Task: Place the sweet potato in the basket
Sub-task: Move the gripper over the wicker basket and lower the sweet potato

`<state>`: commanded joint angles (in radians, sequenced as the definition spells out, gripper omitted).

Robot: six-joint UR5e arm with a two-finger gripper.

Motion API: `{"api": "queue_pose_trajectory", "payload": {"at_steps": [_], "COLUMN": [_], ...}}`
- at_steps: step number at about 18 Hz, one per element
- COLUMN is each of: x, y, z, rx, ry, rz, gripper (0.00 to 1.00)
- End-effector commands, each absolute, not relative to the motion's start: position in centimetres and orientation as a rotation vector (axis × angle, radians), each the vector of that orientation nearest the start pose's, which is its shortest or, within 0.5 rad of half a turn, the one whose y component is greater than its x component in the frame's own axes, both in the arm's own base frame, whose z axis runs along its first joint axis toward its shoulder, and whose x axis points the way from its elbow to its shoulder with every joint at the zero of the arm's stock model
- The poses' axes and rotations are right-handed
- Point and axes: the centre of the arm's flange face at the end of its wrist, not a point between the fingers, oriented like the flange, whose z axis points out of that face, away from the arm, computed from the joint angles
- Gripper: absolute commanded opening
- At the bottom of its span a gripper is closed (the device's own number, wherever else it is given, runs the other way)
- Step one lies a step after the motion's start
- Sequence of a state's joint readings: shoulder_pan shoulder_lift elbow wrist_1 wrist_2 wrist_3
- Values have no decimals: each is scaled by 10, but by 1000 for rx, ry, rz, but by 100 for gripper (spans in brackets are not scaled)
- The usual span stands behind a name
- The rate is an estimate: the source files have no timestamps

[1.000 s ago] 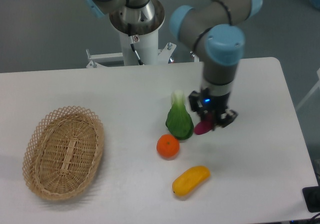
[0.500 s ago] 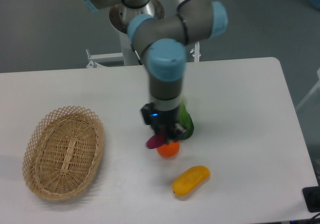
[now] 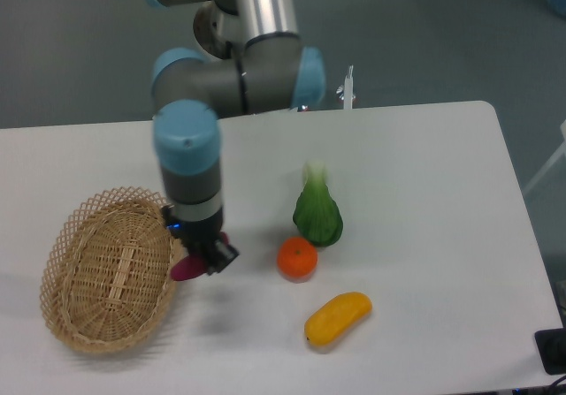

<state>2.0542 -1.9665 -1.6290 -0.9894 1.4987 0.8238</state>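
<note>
claw (image 3: 200, 259): closed on sweet potato (image 3: 187, 269) | held above table, at basket (image 3: 111, 269) right rim | ready for drop inside

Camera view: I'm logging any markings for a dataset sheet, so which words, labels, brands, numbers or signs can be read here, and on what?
None: no readable text in this view.
Gripper: only a small blue light on its body, no lettering; its jaws are closed on the sweet potato.
Basket, orange, yellow fruit, green vegetable, table: no labels or stickers visible.
</note>
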Motion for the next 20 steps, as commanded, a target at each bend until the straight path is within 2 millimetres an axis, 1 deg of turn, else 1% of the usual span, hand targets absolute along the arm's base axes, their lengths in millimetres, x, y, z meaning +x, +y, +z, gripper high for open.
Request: {"api": "queue_pose_trajectory", "payload": {"at_steps": [2,4,5,6,8,9,10,11,13,15,17,18,19,20], "x": [-142,-125,-115,-106,-95,-92,-90,-85,-80,-80,-88,-106,-132,-155], "y": [624,624,626,625,623,622,621,622,621,621,621,618,613,607], "z": [291,281,276,268,254,251,250,251,255,263,275,281,287,298], "rx": [-2955,-2964,-2967,-2976,-2982,-2979,-2976,-2975,-2977,-2969,-2954,-2953,-2954,-2947], "ry": [554,585,602,620,644,649,650,655,625,614,596,565,513,459], "rz": [14,-8,-22,-36,-46,-44,-42,-39,-35,-22,-3,15,24,44], "gripper": [17,24,30,42,62,77,98,100,100,100,100,100,100,100]}}
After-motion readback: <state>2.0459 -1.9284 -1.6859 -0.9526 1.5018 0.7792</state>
